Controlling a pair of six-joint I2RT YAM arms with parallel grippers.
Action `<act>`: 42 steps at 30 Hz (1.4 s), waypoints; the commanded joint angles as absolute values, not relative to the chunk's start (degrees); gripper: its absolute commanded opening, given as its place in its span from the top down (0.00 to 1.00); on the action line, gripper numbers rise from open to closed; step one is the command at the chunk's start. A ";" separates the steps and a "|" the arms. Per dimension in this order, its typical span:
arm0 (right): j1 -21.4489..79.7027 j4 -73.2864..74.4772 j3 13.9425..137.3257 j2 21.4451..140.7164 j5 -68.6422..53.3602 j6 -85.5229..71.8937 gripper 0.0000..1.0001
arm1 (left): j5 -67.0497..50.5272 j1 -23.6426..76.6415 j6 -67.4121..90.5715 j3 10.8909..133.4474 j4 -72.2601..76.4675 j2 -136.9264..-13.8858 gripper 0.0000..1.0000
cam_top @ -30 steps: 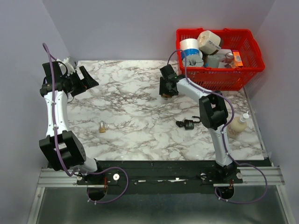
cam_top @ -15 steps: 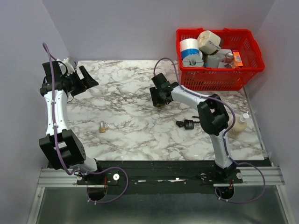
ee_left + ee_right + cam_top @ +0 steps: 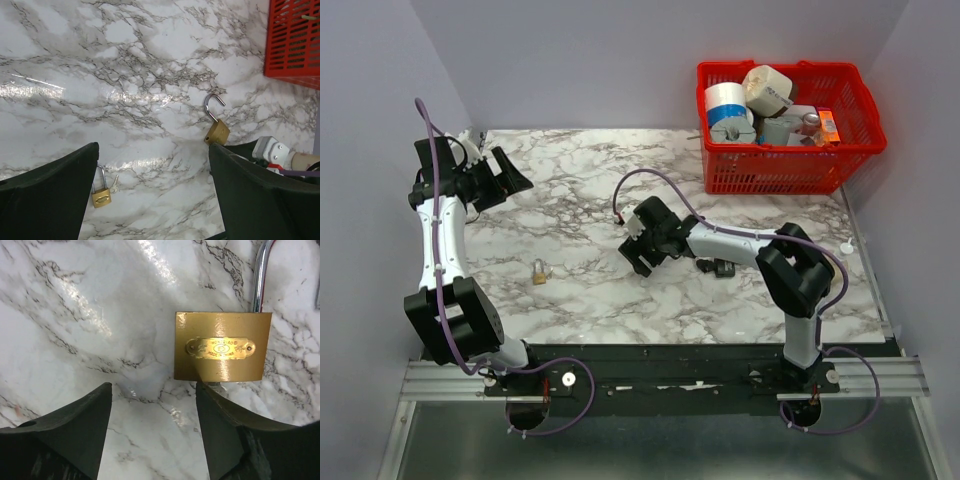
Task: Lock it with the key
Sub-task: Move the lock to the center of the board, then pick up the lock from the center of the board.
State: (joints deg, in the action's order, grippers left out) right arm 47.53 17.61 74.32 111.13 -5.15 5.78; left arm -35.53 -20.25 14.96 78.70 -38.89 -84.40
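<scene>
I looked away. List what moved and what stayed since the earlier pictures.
The right claw swung from beside the red basket toward the middle of the table; jaws open, an open-shackled brass padlock lies ungripped just past them. The left claw, small brass padlock and black padlock stayed put.

**Padlocks scattered across marble bench**

A white, grey-veined marble bench [image 3: 580,210] carries a red basket [image 3: 775,170] at upper right and a small brass padlock [image 3: 538,271] at lower left. An open brass padlock [image 3: 222,346] lies near centre. The key [image 3: 704,265] lies beside the small brass padlock, at lower left.
</scene>
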 commanded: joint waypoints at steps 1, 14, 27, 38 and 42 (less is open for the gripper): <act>46.85 15.29 74.53 111.71 -7.56 10.73 0.10 | -37.44 -20.74 16.43 77.78 -37.00 -82.88 0.01; 44.65 16.70 77.95 108.45 -8.00 7.21 0.00 | -38.58 -20.83 16.61 77.96 -35.95 -82.44 0.01; 41.05 19.95 83.93 115.84 -11.16 10.90 0.00 | -39.02 -20.83 13.98 79.63 -37.53 -83.23 0.01; 40.96 23.82 87.19 120.67 -14.33 10.72 0.00 | -38.24 -20.74 13.01 79.10 -37.62 -82.79 0.01; 40.96 24.87 87.19 121.99 -12.31 10.11 0.00 | -36.92 -20.74 13.62 79.63 -37.79 -83.40 0.01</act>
State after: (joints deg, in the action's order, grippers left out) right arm 40.77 22.26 85.91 119.79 -12.97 10.00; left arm -37.15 -20.25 14.13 78.11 -37.39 -83.81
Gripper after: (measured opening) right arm 0.997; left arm 0.987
